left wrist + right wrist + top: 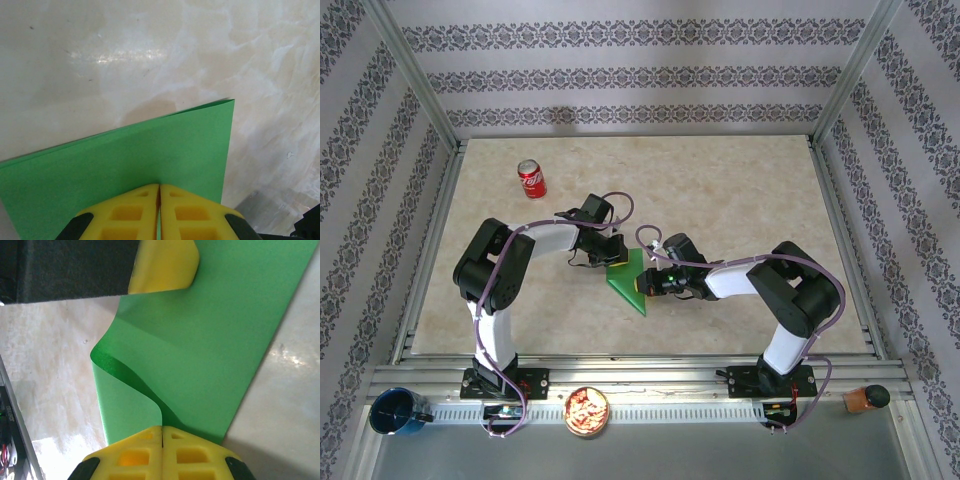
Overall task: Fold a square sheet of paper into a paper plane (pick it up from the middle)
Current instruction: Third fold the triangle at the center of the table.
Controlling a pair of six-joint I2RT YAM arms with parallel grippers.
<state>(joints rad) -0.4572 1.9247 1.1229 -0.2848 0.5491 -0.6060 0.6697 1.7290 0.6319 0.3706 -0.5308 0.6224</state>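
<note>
A red soda can (531,179) stands far back on the pale, stone-look surface (740,190). The green paper (628,280) is well apart from the can. It is closer to the arm bases than the can is, and a bit to the can's right. From the top view the paper looks like a pointed shape, and its tip points away from the can.

The left end effector (610,258) is at the side of the paper nearer the can. Its two yellow fingers are pressed tight together with only a thin slit between them, and they press down on the green paper. In the left wrist view the end effector (159,186) presses on the face of the paper (150,150). The sheet rises up past the fingers, and two thin layers show along its top edge.

The right end effector (648,283) is at the side of the paper farther from the can. Its fingers are also squeezed together and pinch the paper. In the right wrist view the end effector (162,429) grips the paper (215,340), which bends in a soft curl just beside the fingers. At the top of that view, one yellow finger (162,265) of the left end effector rests on the same sheet.
</note>
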